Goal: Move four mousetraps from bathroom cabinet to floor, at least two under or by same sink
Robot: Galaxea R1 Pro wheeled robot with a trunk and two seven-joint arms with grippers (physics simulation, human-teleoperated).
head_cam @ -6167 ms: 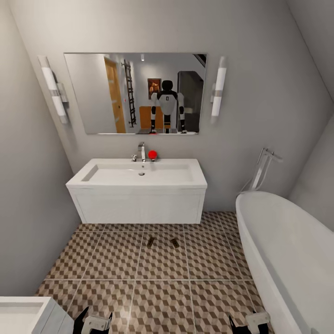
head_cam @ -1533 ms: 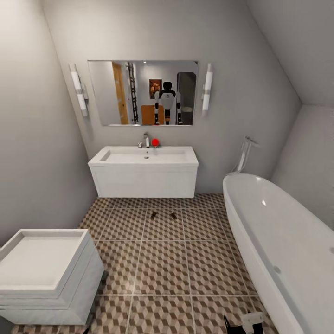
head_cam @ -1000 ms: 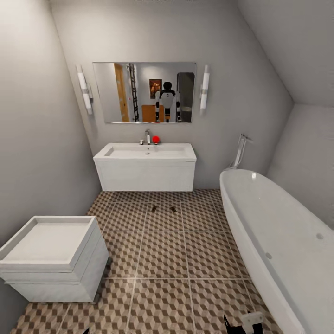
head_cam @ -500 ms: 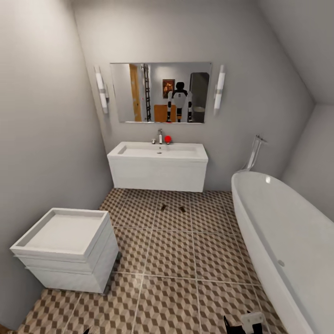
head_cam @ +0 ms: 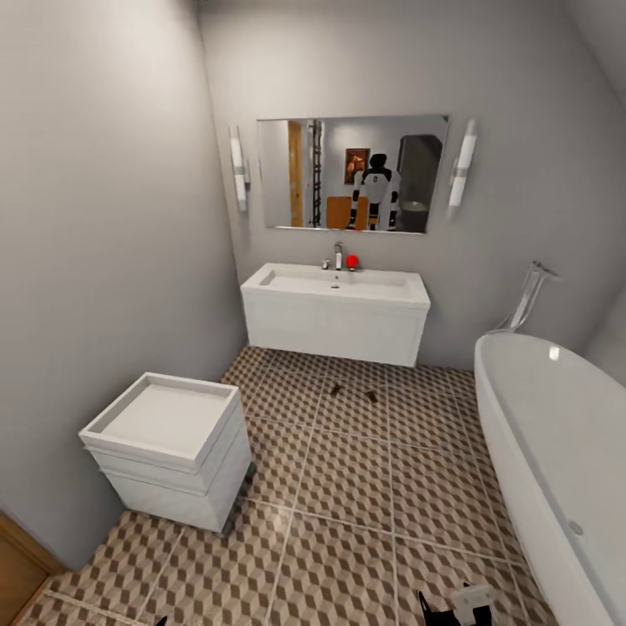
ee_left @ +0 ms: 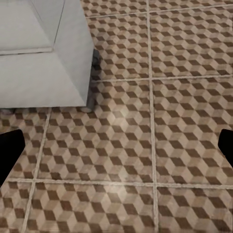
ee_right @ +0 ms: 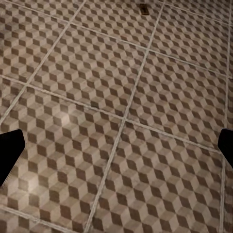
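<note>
While both grippers hang low over the bathroom floor (head_cam: 348, 487), two mousetraps (head_cam: 336, 390) (head_cam: 371, 397) lie flat on the tiles just in front of the bathroom sink (head_cam: 335, 283), well apart from both arms. One mousetrap (ee_right: 143, 8) appears at the far edge of the right wrist view. Right gripper (head_cam: 452, 611): fingers spread wide, holding nothing. Left gripper (ee_left: 116, 145): fingertips (ee_left: 9, 148) spread wide, empty, near a white wheeled cabinet. A white bathtub (head_cam: 556, 443) stands at the right.
</note>
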